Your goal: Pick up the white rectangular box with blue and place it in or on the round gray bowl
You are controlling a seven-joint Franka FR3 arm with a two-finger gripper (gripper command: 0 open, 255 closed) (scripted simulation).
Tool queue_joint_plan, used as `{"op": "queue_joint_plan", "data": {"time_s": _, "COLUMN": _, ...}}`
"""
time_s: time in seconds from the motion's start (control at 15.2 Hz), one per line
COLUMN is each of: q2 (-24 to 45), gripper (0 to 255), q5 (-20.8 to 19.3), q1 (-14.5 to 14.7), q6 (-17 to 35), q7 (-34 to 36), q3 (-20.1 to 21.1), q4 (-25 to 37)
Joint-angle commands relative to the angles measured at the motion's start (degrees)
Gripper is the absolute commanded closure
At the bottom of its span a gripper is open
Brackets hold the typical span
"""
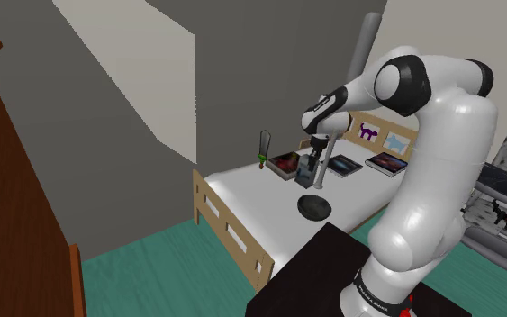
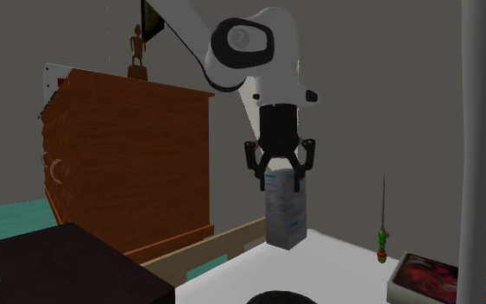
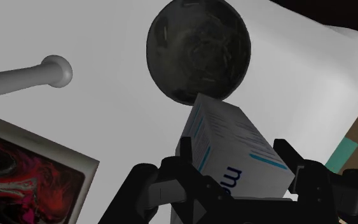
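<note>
black fingers of the tool (image 3: 233, 147) clasp the white box with blue print (image 3: 217, 124) by its upper sides, and the box hangs upright above the white bed (image 3: 107, 121). just past it lies the round dark grey bowl (image 3: 198, 49), apart from the box. off to one side rest a red-patterned book (image 3: 25, 175) and a knobbed grey rod (image 3: 50, 71)
</note>
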Motion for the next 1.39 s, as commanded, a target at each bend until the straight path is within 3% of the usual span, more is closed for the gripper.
{"op": "queue_joint_plan", "data": {"time_s": 0.0, "q2": -2.63, "gripper": 255, "q5": -0.93, "q1": -1.09, "q6": 0.11, "q7": -1.78, "q3": -1.15, "q4": -2.48}}
{"op": "queue_joint_plan", "data": {"time_s": 0.33, "q2": -7.28, "gripper": 255, "q5": -2.91, "q1": -4.03, "q6": 0.13, "q7": -6.40, "q3": -4.08, "q4": -6.66}}
{"op": "queue_joint_plan", "data": {"time_s": 1.32, "q2": 2.33, "gripper": 255, "q5": 2.99, "q1": -5.15, "q6": 11.23, "q7": -10.20, "q3": -2.59, "q4": -8.89}}
